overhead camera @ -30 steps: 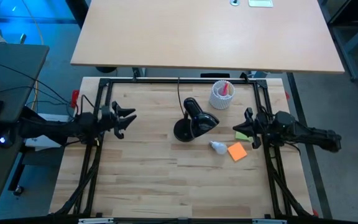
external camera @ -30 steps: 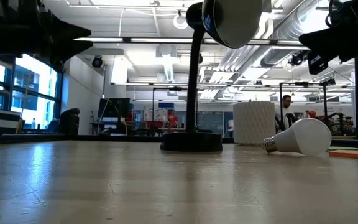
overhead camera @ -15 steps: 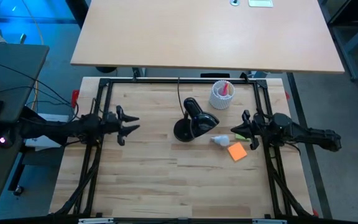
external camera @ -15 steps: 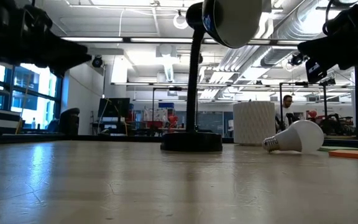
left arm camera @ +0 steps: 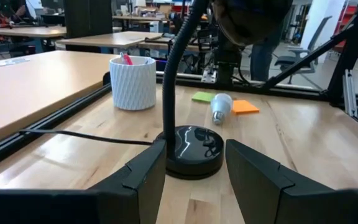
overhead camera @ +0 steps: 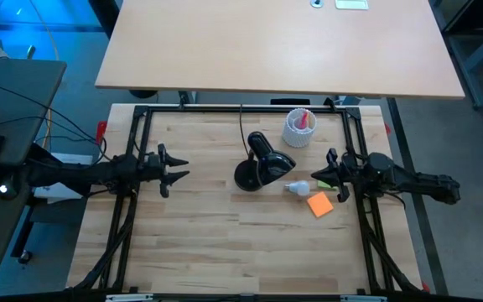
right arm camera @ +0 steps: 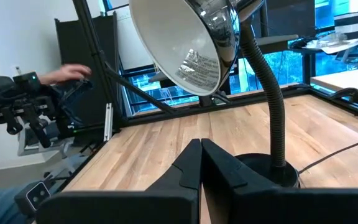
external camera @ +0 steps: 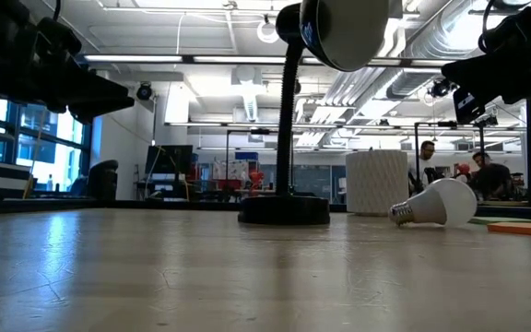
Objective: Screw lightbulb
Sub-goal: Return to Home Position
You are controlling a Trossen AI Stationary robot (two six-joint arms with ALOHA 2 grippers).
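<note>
lying lightbulb (external camera: 436,204), lamp shade (external camera: 348,32) cut off

The left arm (overhead camera: 74,174) reaches in level from the left edge of the counter (overhead camera: 208,243). Its left tool (overhead camera: 179,168) hangs above the wood with both fingers (left arm camera: 143,177) partly open (its wrist view shows a clear gap between them). The right arm (overhead camera: 409,183) comes in level from the opposite side. The right tool (overhead camera: 319,175) points inward with its fingers pressed together, gripping nothing. The two tools face each other, well apart.
</note>
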